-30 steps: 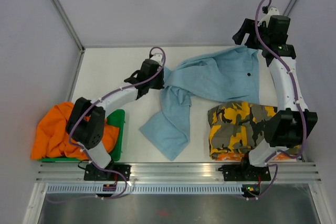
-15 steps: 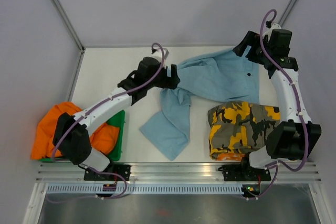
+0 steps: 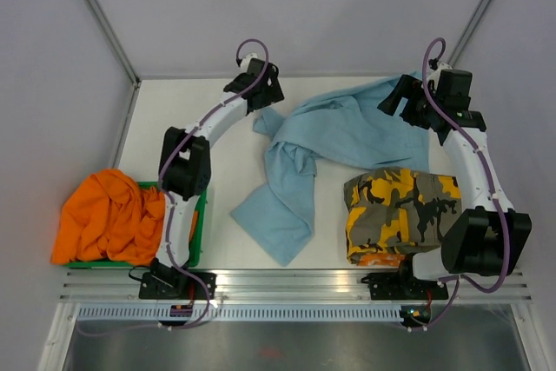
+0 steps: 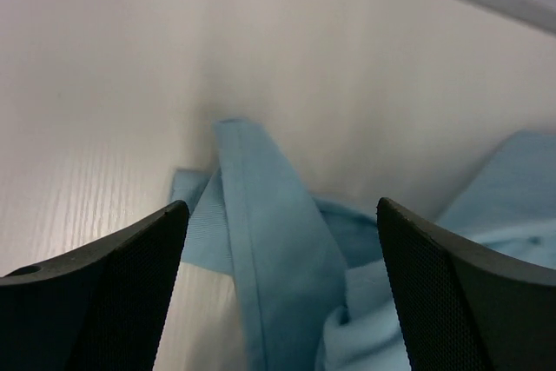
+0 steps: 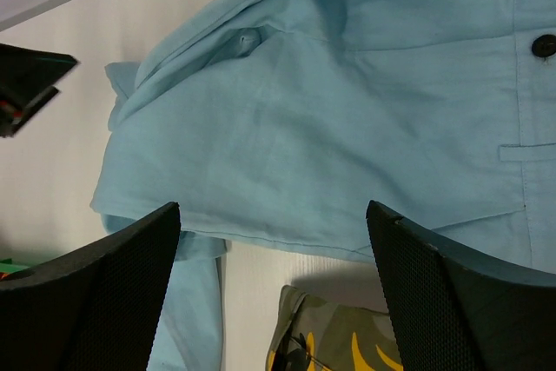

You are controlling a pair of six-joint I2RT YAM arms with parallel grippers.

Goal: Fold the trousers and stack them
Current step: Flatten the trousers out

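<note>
My left claw (image 4: 280,206) hovering released, gripping nothing, over light-blue trousers (image 3: 347,132) fold. My right claw (image 5: 271,206) gaping wide above same cloth; black button (image 5: 545,45) showing; camouflage trousers (image 3: 400,215) lying beside.

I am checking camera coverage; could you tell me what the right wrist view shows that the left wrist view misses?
Only the right wrist view shows the camouflage trousers and the black button. Only the left wrist view shows the raised hem close up. Both show the light-blue trousers and table, with the left gripper and right gripper each open.
</note>
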